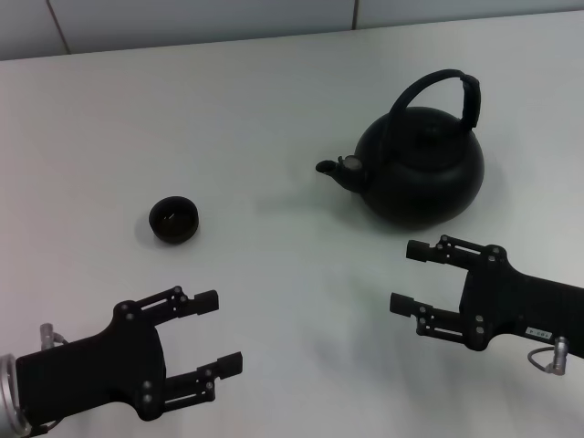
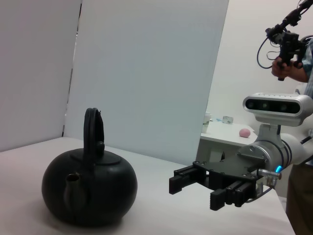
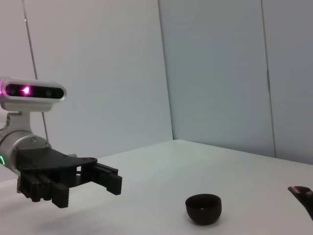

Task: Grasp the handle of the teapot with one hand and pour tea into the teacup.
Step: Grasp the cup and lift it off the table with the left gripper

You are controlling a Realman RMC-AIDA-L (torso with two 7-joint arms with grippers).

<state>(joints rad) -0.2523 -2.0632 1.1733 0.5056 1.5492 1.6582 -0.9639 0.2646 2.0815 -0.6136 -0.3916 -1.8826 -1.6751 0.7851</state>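
The round matte-black teapot (image 1: 422,171) stands upright on the white table at the right, its stubby spout (image 1: 334,168) pointing left. Its arched black handle (image 1: 436,95) stands over the lid. It also shows in the left wrist view (image 2: 89,191). The small black teacup (image 1: 174,220) sits to the left, dark inside, and shows in the right wrist view (image 3: 203,207). No tea stream shows. My right gripper (image 1: 406,276) is open, in front of the teapot, apart from it. My left gripper (image 1: 219,332) is open and empty, in front of the teacup.
The white table (image 1: 274,109) runs back to a pale wall. A person (image 2: 299,63) holding a device stands beyond the right arm in the left wrist view, near a side table (image 2: 226,134) with small items.
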